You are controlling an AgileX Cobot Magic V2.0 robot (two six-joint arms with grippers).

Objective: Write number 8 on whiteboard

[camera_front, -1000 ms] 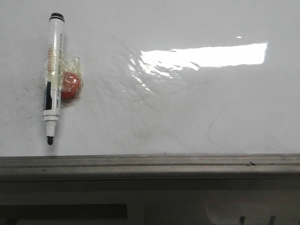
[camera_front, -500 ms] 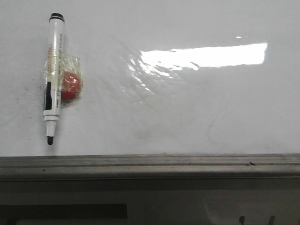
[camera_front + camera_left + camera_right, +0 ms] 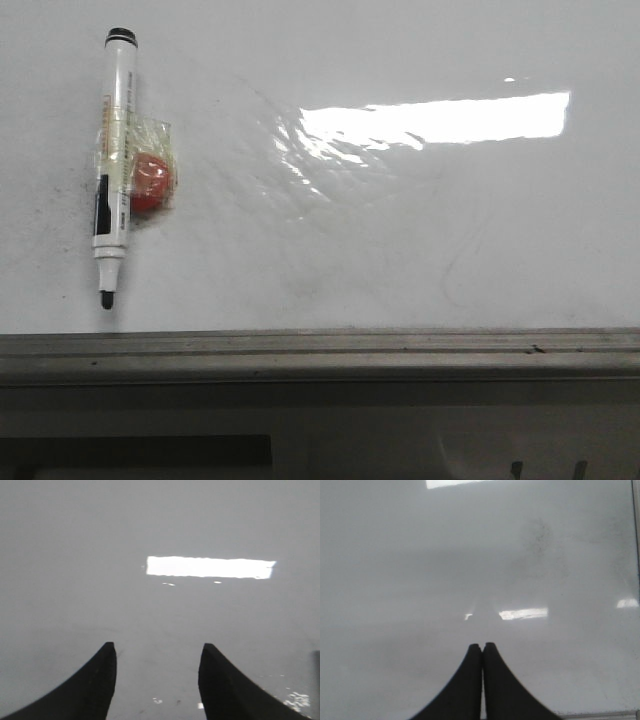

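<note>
Left claw [image 3: 157,660] agape, right claw [image 3: 483,652] closed

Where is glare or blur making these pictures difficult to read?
Front view: a bright glare patch whitens the whiteboard; the marker stays sharp. Left wrist view: a glare bar, the open left gripper dark and soft. Right wrist view: hazy board, small reflections, the shut right gripper in silhouette.

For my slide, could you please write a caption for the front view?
Uncapped marker with a taped red ball lying on the whiteboard; no number 8 written yet.
</note>
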